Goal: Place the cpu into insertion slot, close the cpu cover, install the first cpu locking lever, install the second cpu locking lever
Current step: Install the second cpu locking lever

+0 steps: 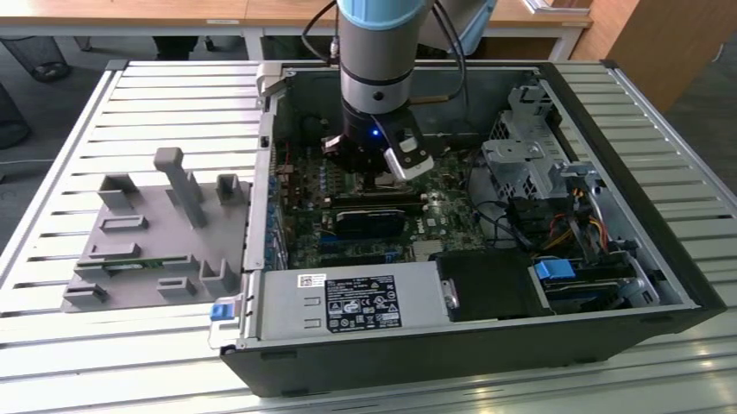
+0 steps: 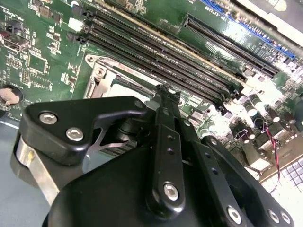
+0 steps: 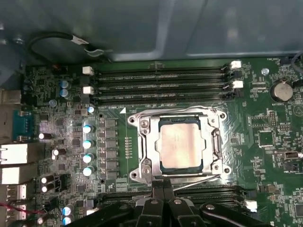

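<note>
In the first wrist view the cpu (image 3: 180, 146) lies flat in the insertion slot (image 3: 214, 118) on the green motherboard. The silvery cpu cover (image 3: 147, 142) is folded down around its edges. One thin wire lever (image 3: 189, 176) runs along the socket side nearest my fingers, and another (image 3: 165, 113) runs along the far side. My gripper (image 3: 164, 185) is shut, with its tips together at the socket's near corner and nothing visibly held. The second wrist view shows my gripper (image 2: 164, 90) over the cover (image 2: 102, 78). In the exterior view my gripper (image 1: 374, 177) is low inside the open computer case (image 1: 645, 285).
Long black memory slots (image 3: 161, 85) flank the socket on two sides. In the exterior view a power supply (image 1: 345, 302), a drive cage (image 1: 530, 164) and loose cables (image 1: 576, 228) crowd the case. A grey fixture tray (image 1: 161, 233) sits on the slatted table at the exterior view's left.
</note>
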`<state>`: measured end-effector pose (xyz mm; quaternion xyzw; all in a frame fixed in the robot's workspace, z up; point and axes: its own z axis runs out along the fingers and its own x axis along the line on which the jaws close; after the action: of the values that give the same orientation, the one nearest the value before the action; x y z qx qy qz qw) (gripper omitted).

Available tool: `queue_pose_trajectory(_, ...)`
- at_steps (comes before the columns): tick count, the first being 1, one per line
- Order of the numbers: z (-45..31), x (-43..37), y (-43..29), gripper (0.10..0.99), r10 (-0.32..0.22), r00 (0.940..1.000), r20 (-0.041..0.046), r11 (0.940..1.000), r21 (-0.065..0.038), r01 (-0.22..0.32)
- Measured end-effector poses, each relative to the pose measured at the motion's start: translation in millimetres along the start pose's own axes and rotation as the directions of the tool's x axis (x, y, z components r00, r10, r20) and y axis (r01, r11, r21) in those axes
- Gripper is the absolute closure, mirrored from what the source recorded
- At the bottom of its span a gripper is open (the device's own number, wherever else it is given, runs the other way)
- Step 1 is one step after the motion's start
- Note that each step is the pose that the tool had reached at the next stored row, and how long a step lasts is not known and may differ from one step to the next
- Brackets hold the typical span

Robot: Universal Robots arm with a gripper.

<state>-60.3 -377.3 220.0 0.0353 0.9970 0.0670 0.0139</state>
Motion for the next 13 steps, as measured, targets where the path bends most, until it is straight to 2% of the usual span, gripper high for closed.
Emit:
queue_pose_trajectory(6,-1.2,6.1,-9.1,0.980,0.001,1.0000,-0.0024,0.9994,-0.035,-0.001)
queue_pose_trajectory(13,4.6,10.2,-12.4,0.980,0.002,1.0000,-0.0042,0.9983,-0.058,-0.002)
